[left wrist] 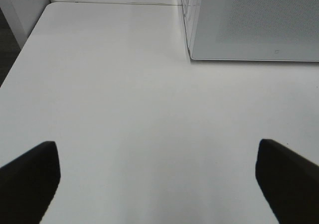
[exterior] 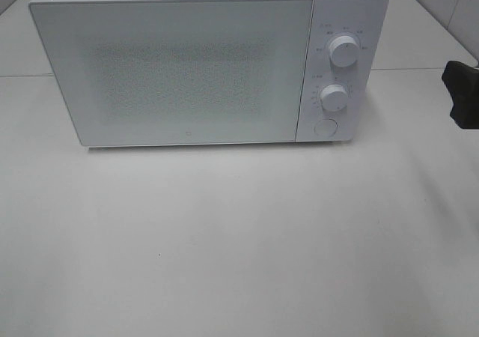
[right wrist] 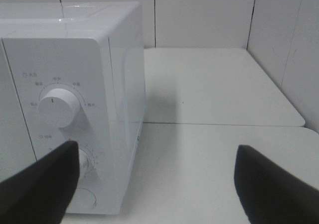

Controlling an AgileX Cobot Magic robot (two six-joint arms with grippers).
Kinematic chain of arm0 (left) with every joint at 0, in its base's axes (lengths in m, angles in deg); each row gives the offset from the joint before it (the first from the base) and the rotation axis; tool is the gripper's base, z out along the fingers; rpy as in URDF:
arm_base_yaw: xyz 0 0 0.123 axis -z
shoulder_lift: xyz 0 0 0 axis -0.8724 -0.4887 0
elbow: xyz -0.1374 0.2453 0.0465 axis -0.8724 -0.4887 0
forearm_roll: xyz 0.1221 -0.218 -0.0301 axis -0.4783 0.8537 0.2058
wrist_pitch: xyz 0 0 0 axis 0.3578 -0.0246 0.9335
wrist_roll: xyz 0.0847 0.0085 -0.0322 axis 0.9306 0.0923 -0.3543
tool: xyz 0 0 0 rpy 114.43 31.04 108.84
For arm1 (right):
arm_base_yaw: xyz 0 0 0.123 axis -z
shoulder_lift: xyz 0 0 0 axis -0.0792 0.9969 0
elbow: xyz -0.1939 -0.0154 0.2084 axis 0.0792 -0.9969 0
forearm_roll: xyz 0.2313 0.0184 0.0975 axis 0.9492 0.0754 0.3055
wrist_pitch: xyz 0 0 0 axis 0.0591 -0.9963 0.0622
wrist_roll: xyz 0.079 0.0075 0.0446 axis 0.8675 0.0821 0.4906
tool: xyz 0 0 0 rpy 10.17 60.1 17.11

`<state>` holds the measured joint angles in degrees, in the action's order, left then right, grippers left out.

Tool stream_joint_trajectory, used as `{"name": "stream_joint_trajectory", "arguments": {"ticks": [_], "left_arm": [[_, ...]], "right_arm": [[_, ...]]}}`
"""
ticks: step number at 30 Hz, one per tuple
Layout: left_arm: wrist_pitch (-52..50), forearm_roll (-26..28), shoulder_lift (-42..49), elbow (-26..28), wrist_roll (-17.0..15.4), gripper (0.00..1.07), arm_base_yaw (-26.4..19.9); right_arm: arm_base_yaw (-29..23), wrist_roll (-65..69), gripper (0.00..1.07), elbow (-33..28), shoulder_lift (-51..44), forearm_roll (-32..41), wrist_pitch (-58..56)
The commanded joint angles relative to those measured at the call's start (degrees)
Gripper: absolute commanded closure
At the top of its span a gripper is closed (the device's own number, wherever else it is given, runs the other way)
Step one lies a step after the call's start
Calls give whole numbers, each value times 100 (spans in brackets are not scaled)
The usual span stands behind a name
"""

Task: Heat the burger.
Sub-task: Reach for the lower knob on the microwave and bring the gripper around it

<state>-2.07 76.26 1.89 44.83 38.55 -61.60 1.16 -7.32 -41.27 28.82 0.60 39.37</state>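
The burger is out of view. A white microwave (exterior: 179, 67) stands at the back of the table with its door shut. Its control panel carries an upper knob (exterior: 344, 51), a lower knob (exterior: 334, 97) and a round button (exterior: 325, 127). My right gripper (right wrist: 157, 149) is open and empty, to the right of the microwave and facing its panel side; in the high view its dark body (exterior: 460, 93) shows at the right edge. My left gripper (left wrist: 155, 149) is wide open over bare table, with the microwave door (left wrist: 254, 25) ahead of it.
The white table (exterior: 239, 247) stretches out in front of the microwave. A second tabletop (right wrist: 214, 84) joins behind and to the right. White wall panels (right wrist: 209, 15) close off the back and right side.
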Motion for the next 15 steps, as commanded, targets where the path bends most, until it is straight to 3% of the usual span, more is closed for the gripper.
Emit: {"name": "stream_joint_trajectory", "arguments": {"ticks": [1, 7, 9, 10, 11, 15], "left_arm": [[-69, 46, 69, -6, -11, 6, -17], [-69, 46, 69, -6, -11, 6, -17], [-69, 46, 69, -6, -11, 6, -17], [-69, 46, 69, -6, -11, 6, -17], [-69, 46, 69, -6, -11, 6, -17], [-69, 46, 69, -6, -11, 6, -17]], "right_arm": [[6, -40, 31, -229, 52, 23, 699], [-430, -355, 31, -424, 286, 544, 842], [-1026, -980, 31, -424, 481, 1163, 888], [-1026, -980, 31, -424, 481, 1163, 888], [-1467, -1329, 31, -424, 647, 1679, 1014], [-2045, -1828, 31, -424, 905, 2418, 1364]]}}
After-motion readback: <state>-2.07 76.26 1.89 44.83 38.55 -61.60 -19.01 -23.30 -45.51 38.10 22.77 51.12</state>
